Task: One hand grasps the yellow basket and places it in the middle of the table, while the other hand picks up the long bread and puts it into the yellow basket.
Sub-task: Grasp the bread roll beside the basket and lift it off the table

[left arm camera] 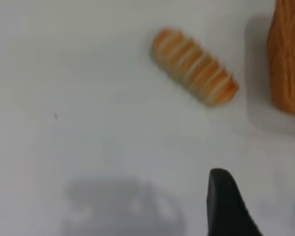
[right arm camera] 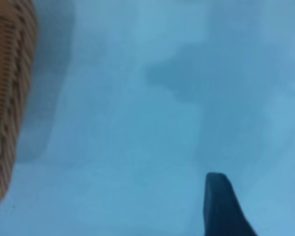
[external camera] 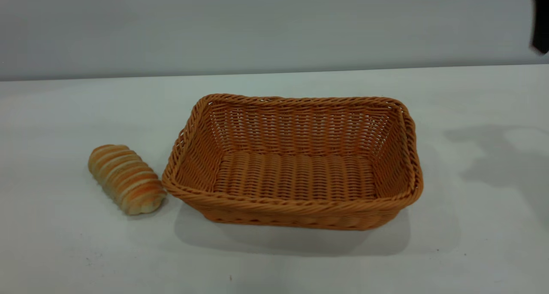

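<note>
The yellow basket [external camera: 296, 206] stands empty in the middle of the table [external camera: 64, 251]. The long bread [external camera: 126, 178] lies on the table just left of the basket, close to its front left corner. My left gripper [left arm camera: 260, 196] is open and empty above bare table. In the left wrist view the bread [left arm camera: 194, 66] is some way ahead of it, with the basket's side [left arm camera: 287, 59] beyond. My right gripper [right arm camera: 260, 201] is open and empty above bare table. The basket's side [right arm camera: 7, 98] lies off to one side in the right wrist view.
A dark part of the right arm [external camera: 539, 23] shows at the top right edge of the exterior view. Its shadow falls on the table right of the basket. A plain grey wall stands behind the table's far edge.
</note>
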`<state>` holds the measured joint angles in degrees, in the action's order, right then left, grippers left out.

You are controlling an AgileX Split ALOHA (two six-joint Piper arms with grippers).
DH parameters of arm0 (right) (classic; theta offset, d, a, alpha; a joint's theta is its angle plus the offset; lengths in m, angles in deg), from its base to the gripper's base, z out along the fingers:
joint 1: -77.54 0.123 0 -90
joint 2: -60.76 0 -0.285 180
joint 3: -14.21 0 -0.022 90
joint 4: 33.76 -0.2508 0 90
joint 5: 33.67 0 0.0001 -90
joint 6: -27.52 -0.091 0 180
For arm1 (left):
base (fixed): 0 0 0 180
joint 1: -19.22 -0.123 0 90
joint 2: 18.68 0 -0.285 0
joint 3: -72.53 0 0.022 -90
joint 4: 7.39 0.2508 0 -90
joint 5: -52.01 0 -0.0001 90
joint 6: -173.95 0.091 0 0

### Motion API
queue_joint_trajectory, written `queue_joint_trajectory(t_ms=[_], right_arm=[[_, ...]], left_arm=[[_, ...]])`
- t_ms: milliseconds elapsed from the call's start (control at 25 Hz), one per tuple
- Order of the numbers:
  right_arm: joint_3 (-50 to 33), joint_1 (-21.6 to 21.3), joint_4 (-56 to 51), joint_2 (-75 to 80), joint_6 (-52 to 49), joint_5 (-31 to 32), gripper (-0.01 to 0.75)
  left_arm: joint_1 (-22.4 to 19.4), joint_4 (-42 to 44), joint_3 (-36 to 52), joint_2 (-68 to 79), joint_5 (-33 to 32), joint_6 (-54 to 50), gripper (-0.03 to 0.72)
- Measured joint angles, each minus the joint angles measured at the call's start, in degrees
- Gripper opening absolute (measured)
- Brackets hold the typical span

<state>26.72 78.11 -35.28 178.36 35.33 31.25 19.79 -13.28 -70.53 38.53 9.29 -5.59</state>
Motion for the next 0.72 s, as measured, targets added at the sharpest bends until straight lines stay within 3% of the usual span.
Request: queue_joint_trajectory(t_ms=[160,400,720], right_arm=[[0.0,0.0,1.52,-4.79,-0.61,2.61,0.429],[-0.23,0.0,1.12,-9.73,-0.84,4.3,0.429],[-11.19,0.0,1.12,-16.93,-1.26,0.73,0.429]], left_arm=[[0.0,-0.96,-1.78,10.26,1.39,-1.06,0.399],[0.0,-2.95,-2.15,25.52,9.98,-2.91,0.399],[0.0,-5.65,-3.07,41.81,23.29,-3.05,0.399]])
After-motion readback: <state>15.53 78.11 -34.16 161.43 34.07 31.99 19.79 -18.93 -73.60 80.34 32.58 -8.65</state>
